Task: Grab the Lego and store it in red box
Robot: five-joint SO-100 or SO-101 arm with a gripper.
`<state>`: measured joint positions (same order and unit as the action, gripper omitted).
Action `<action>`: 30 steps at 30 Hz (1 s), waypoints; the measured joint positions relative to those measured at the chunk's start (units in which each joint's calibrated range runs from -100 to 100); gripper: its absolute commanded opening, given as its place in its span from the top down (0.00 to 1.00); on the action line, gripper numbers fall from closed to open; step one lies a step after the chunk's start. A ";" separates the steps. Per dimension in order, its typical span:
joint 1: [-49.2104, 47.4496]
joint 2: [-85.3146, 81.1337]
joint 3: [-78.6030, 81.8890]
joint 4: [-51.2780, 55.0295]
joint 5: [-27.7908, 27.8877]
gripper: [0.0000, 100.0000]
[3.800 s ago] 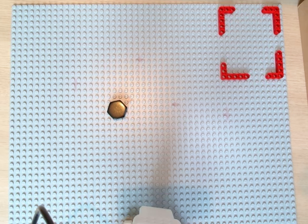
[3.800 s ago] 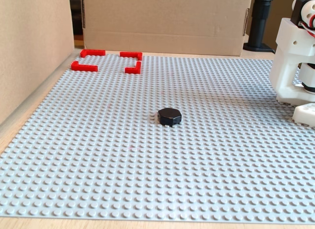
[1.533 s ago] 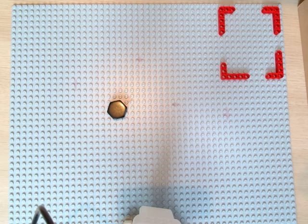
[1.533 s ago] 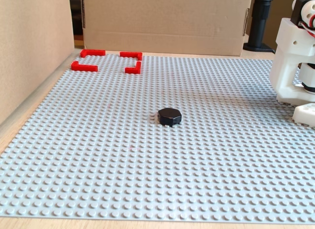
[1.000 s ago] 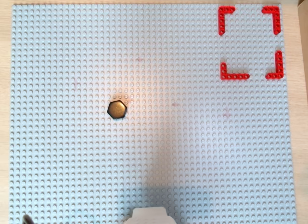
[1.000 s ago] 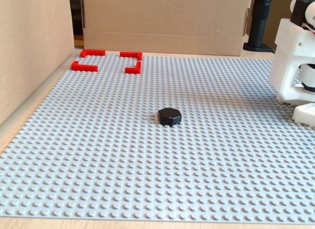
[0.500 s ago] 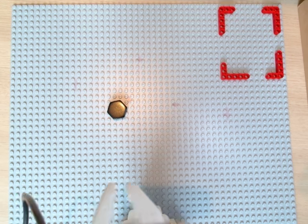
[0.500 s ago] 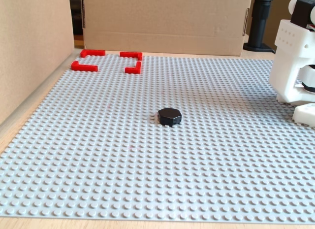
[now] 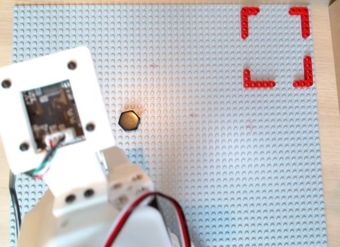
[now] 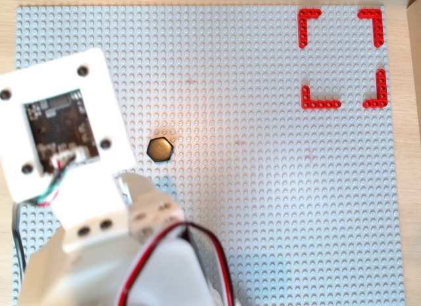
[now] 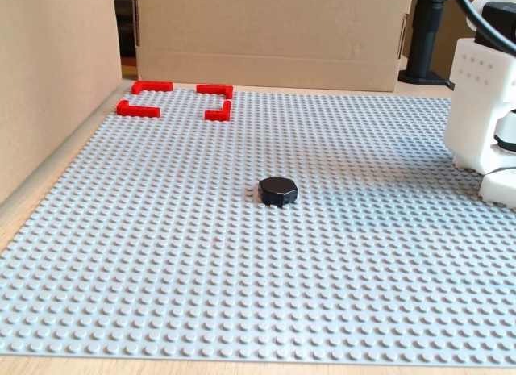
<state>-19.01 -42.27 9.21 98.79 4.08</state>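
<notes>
Grey studded baseplate (image 11: 242, 294) fills nearly the whole table in front of us, with brown cardboard walls (image 11: 274, 36) closing off the far and left edges in the fixed view. Nearest in that view we have only bare studs. Further in, the Lego (image 11: 278, 190) sits flat and alone near the middle of the plate, a dark hexagon with nothing touching it; in both overhead views it lies just right of the arm's white wrist plate (image 9: 50, 106), apart from it. We judge the piece was left out in the open so the arm can come down on it from above without obstruction.

Our arm (image 11: 484, 109) stands at the right edge of the fixed view, and the wrist plate with its circuit board hides the fingers from above, so we cannot tell whether the gripper is wide or narrow; it probably holds nothing, since the Lego rests on the plate.

Farthest off, the red box (image 11: 173, 101) lies flat in the far left corner, four red corner pieces (image 9: 249, 16) outlining a square. Inside we see only grey studs; it is empty.
</notes>
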 measured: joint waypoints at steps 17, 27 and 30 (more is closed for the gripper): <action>-0.29 8.45 20.30 -19.17 1.37 0.90; -0.22 9.38 31.93 -29.79 1.95 0.90; -0.22 9.38 35.06 -32.82 2.00 0.86</action>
<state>-19.23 -32.88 44.28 65.98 6.08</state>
